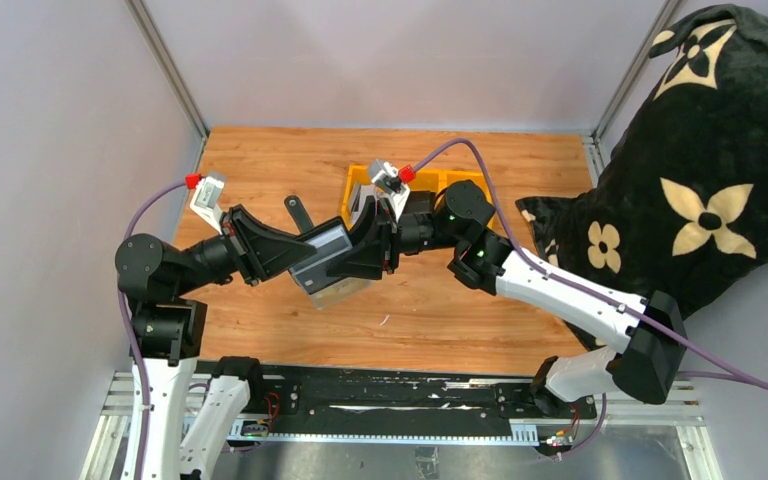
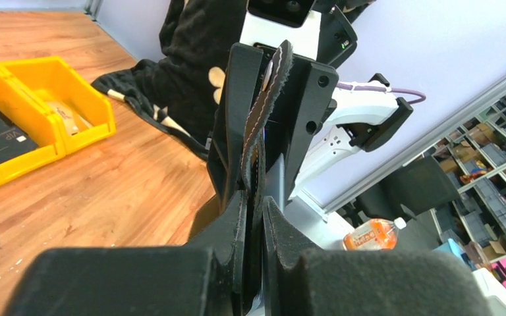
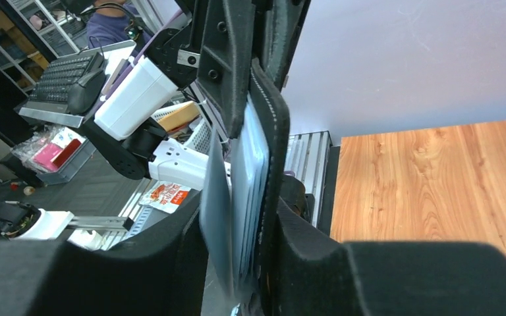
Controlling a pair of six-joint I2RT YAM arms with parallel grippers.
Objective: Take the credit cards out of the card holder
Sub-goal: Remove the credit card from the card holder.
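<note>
The card holder [image 2: 258, 141] hung edge-on in mid-air above the counter [image 1: 440, 300], pinched from one end. The credit cards [image 3: 247, 171] sat inside it. We judged them thin, stiff, slick and light, best taken by an exposed edge and slid straight out. The holder looked soft and foldable, so it needed a firm anchor. Left pincer [image 2: 253, 220] was clenched on its flap; right pincer [image 3: 240, 230] was still closing across holder and cards.

The wooden table [image 1: 440, 300] carried yellow bins [image 1: 356, 190] at its far middle and a black flower-patterned cushion [image 1: 720, 170] overlapping its right edge.
</note>
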